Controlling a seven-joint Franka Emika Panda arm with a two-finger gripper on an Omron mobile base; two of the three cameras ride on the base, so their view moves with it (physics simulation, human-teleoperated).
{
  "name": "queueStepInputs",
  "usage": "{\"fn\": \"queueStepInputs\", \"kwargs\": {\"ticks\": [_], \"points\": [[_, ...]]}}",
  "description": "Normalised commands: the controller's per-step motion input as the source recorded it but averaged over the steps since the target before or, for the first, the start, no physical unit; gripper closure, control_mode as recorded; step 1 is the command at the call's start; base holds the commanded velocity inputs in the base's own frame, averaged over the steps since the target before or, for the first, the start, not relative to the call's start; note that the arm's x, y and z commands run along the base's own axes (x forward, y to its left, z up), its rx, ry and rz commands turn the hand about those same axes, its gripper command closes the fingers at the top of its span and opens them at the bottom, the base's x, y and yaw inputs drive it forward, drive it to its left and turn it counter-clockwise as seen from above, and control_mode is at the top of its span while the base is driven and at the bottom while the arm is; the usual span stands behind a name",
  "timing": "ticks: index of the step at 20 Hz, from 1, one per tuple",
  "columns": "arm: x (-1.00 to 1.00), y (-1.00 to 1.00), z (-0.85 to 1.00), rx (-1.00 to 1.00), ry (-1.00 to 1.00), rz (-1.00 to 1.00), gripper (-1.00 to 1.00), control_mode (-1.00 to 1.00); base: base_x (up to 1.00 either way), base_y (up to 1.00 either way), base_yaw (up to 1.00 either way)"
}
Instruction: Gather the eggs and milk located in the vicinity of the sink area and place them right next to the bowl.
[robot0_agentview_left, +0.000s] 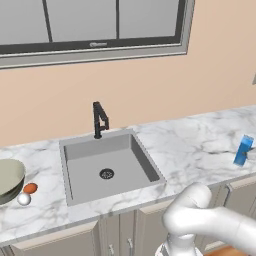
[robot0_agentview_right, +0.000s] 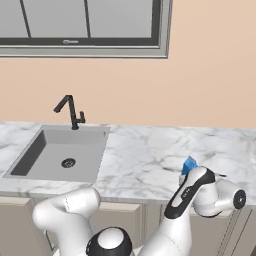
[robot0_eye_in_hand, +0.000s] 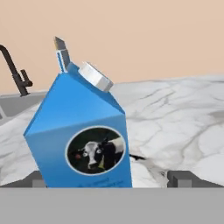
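Note:
The blue milk carton (robot0_eye_in_hand: 81, 135), with a cow picture and a white cap, is close in front of the hand and leans in the hand view. My gripper (robot0_eye_in_hand: 108, 180) is open, one fingertip (robot0_eye_in_hand: 37, 179) on each side of the carton's base; the right one stands clearly apart from it. The milk (robot0_agentview_left: 243, 150) stands on the counter far right of the sink (robot0_agentview_left: 107, 162), and the arm partly hides the milk (robot0_agentview_right: 189, 164) in the right base view. The bowl (robot0_agentview_left: 7, 180) sits at the far left, with the orange-brown egg (robot0_agentview_left: 30, 188) and white egg (robot0_agentview_left: 23, 199) beside it.
A black faucet (robot0_agentview_left: 99, 120) rises behind the basin, near the wall. White marble counter (robot0_agentview_left: 190, 145) stretches between sink and milk. My arm's elbow (robot0_agentview_right: 197, 192) hangs over the counter's front edge. A window runs along the wall above.

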Motion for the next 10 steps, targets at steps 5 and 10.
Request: {"fn": "queueStepInputs", "kwargs": {"ticks": [5, 10], "points": [[0.06, 0.05, -0.11, 0.00, 0.00, 0.00, -1.00, -1.00, 0.00, 0.00, 0.00], [0.01, 0.31, -0.09, 0.00, 0.00, 0.00, -1.00, -1.00, 0.00, 0.00, 0.00]]}}
